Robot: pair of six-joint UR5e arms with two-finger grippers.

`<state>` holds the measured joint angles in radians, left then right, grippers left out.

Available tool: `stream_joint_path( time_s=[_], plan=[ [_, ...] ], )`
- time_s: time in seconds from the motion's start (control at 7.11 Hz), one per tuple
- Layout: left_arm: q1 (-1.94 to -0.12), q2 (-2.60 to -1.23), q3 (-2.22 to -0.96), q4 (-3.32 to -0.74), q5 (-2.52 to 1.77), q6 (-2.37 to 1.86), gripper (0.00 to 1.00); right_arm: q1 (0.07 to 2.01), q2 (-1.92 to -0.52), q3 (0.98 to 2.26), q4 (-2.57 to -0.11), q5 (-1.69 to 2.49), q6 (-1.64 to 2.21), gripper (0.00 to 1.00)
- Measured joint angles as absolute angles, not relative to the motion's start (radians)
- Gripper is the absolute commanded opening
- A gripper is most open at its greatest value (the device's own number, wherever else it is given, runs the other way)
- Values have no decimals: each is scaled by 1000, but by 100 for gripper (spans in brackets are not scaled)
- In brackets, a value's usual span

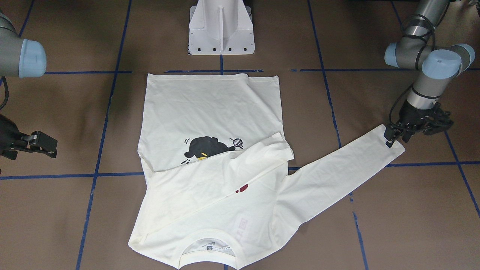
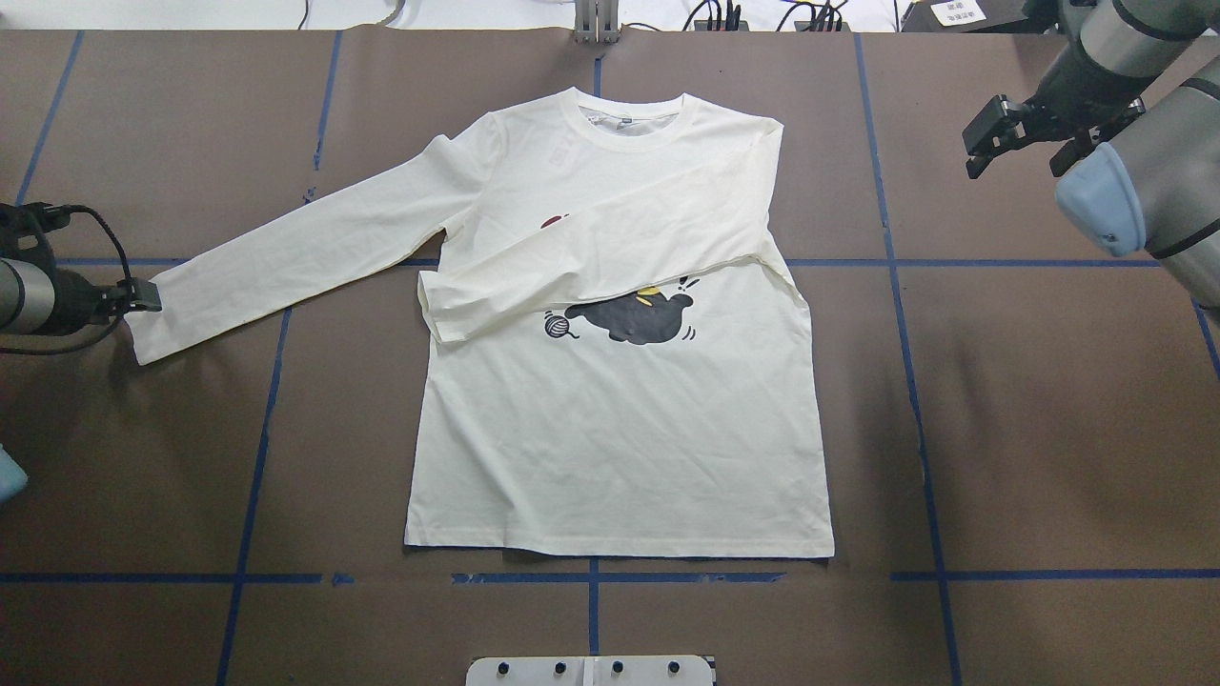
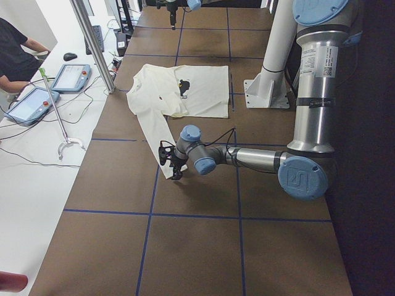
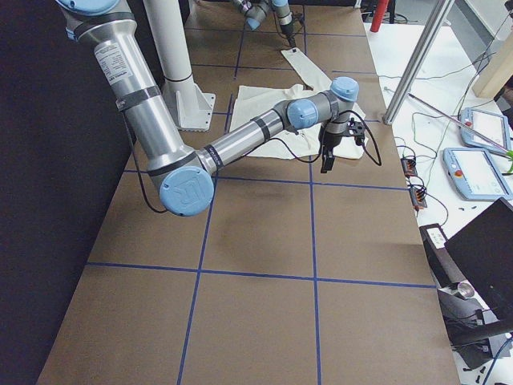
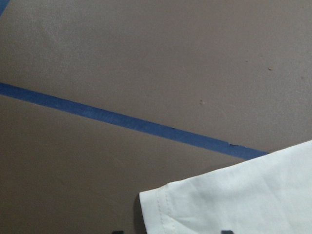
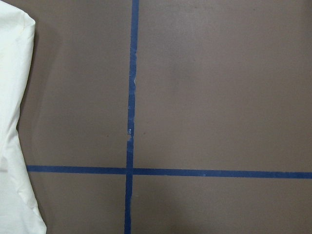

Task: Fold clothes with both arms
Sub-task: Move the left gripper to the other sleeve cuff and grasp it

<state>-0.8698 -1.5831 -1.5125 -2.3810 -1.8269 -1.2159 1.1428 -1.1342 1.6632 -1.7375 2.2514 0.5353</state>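
The cream-white shirt (image 1: 210, 108) lies flat, print side up, in the middle of the table (image 2: 620, 438). One sleeve is folded across the chest and covers most of the red lettering and the top of the black cat print (image 2: 639, 319). The other sleeve (image 2: 305, 238) stretches out toward my left arm. My left gripper (image 2: 143, 295) is low at that sleeve's cuff (image 1: 393, 144). The left wrist view shows the cuff corner (image 5: 161, 204) between its spread fingertips, so it is open. My right gripper (image 2: 1025, 138) is open and empty, off to the side of the shirt (image 1: 43, 145).
The white pedestal base (image 1: 221, 30) stands just behind the shirt's hem. Blue tape lines (image 6: 130, 97) cross the brown table cover. A metal pole and teach pendants stand beyond the table's far edge (image 3: 68, 77).
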Motion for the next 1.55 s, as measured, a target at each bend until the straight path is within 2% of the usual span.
stream_joint_path(
  time_s=[0.28, 0.56, 1.13, 1.41, 1.55],
  plan=[
    [-867, -1583, -1512, -2381, -1827, -1217, 35, 1143, -1134, 1664, -1737, 2262, 535, 100],
    [-864, -1583, -1513, -2381, -1827, -1218, 1, 1143, -1135, 1664, -1736, 2265, 535, 100],
    [-862, -1583, -1555, -2353, -1828, -1218, 0, 1144, -1138, 1666, -1736, 2266, 535, 100],
    [-859, -1620, -1679, -2152, -1831, -1213, 0, 1146, -1171, 1700, -1737, 2267, 532, 100],
    [-857, -1695, -1722, -2018, -1833, -1208, 0, 1154, -1215, 1732, -1738, 2267, 525, 100]
  ],
)
